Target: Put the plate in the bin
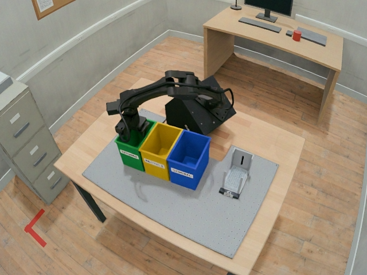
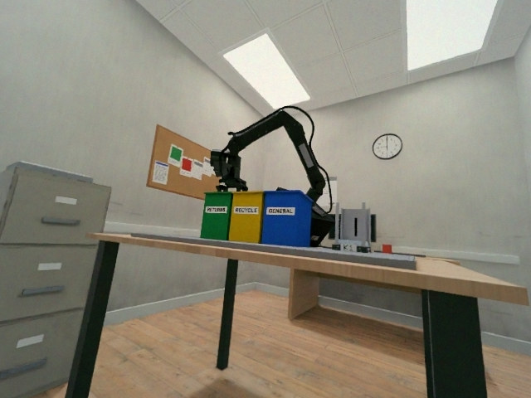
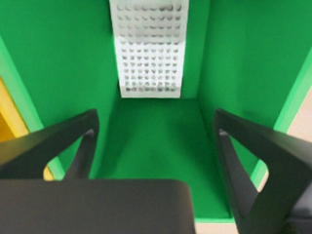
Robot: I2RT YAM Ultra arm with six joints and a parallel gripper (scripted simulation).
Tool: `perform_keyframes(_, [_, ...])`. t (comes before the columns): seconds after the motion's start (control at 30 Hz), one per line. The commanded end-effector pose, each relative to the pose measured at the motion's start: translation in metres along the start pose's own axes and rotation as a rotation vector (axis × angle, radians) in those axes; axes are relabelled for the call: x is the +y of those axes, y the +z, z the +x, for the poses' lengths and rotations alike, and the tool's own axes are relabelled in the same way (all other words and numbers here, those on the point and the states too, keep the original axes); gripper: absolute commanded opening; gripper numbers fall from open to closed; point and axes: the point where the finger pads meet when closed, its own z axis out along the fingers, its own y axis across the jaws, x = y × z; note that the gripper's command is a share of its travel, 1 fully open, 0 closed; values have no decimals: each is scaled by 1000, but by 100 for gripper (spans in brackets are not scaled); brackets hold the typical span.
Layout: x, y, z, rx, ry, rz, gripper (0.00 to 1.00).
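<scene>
The green bin [image 1: 129,152] [image 2: 216,218] [image 3: 63,73] labelled RETURNS stands upright at the left end of the row. A white 96-well plate [image 3: 150,49] leans against the bin's inner wall on the label side, its lower edge on the bin floor. My gripper [image 1: 132,130] [image 2: 230,186] [image 3: 156,116] hangs in the mouth of the green bin, open, with nothing between the fingers. Rack K1 [image 1: 240,165] [image 2: 355,225] stands on the mat at the right with one plate [image 1: 235,177] lying in it.
The yellow RECYCLE bin [image 1: 160,148] [image 2: 246,215] and the blue GENERAL bin [image 1: 189,158] [image 2: 286,218] stand upright beside the green one. The black arm base [image 1: 198,110] sits behind the bins. The bins rest on a grey mat [image 1: 183,213] on the table [image 1: 266,130].
</scene>
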Motion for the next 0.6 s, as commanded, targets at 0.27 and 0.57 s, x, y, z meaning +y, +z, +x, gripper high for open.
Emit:
perform_keyframes(0.27, [-11,-16,-9,-42,-3,28,82])
perform_keyframes(0.57, [-9,-20,-11,-44,-12,32,82])
